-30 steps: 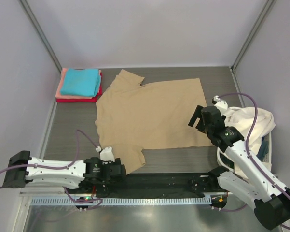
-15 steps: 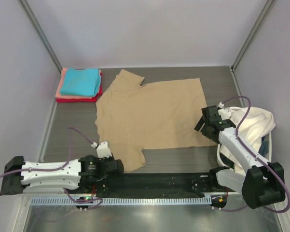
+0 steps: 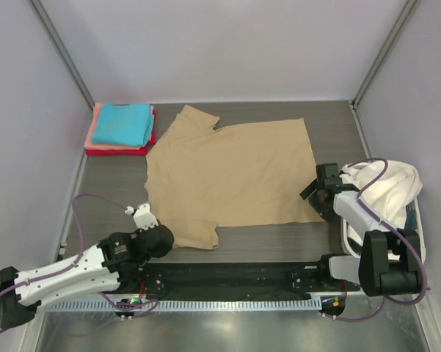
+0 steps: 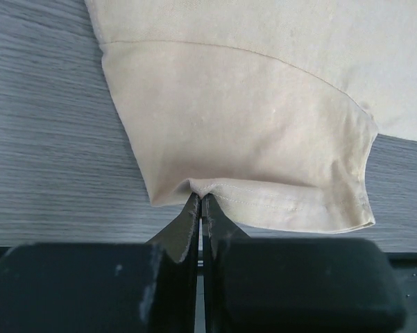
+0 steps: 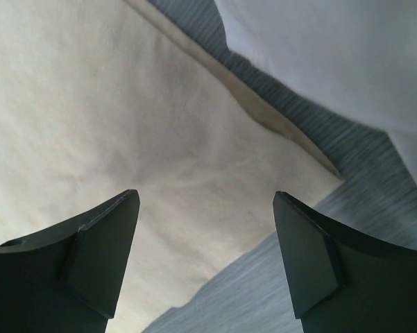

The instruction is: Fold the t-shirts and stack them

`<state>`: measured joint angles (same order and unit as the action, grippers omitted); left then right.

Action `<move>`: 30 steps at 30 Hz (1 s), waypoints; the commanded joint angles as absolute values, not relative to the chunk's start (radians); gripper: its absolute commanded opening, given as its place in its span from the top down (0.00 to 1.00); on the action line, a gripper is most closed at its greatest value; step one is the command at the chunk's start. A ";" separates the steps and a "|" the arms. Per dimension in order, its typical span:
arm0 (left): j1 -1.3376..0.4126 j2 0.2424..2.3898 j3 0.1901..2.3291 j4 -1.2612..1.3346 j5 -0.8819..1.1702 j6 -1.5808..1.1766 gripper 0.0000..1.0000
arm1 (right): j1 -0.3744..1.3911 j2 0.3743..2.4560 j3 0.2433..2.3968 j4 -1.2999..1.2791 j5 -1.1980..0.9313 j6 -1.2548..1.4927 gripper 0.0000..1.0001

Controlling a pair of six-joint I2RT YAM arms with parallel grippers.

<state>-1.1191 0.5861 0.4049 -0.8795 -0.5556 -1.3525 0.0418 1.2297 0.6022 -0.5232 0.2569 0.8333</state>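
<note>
A large tan t-shirt (image 3: 227, 172) lies spread flat on the table. My left gripper (image 3: 163, 237) is shut on the hem of its near sleeve (image 4: 264, 152), the black fingertips (image 4: 194, 208) pinching the fabric edge. At the shirt's near right corner hovers my right gripper (image 3: 313, 196), open, its jaws wide apart just above the tan t-shirt (image 5: 125, 104) with nothing between them. Turquoise (image 3: 122, 122), salmon-pink (image 3: 97, 123) and red (image 3: 117, 151) t-shirts lie folded in a stack at the back left. Cream-white t-shirts (image 3: 385, 183) are heaped on the right.
A white basket (image 3: 415, 224) holds the cream-white heap at the right edge, close beside my right arm. A cream-white t-shirt (image 5: 333, 48) fills the top right of the right wrist view. Grey walls enclose the table on three sides.
My left gripper has shut on the sleeve hem, and its arm has swung toward the shirt's left side. My right gripper has dropped lower and nearer, over the shirt's near right corner.
</note>
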 commanded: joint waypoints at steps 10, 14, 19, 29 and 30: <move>-1.098 0.540 0.505 -0.948 -0.647 -1.266 1.00 | -0.276 1.158 0.554 -0.557 0.358 0.850 0.13; -1.097 0.540 0.495 -0.931 -0.640 -1.259 1.00 | -0.246 1.144 0.497 -0.528 0.293 0.870 0.14; -1.097 0.561 0.495 -0.910 -0.618 -1.252 1.00 | -0.224 1.164 0.492 -0.528 0.313 0.888 0.20; -1.097 0.568 0.482 -0.873 -0.597 -1.244 1.00 | -0.146 1.241 0.445 -0.480 0.242 0.920 0.44; -1.097 0.571 0.479 -0.870 -0.595 -1.244 1.00 | -0.134 1.226 0.442 -0.483 0.248 0.931 0.44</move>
<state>-1.1030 0.5602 0.4801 -0.9073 -0.5812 -1.2530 -0.1284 1.1637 0.5247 -0.4706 0.2085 0.9134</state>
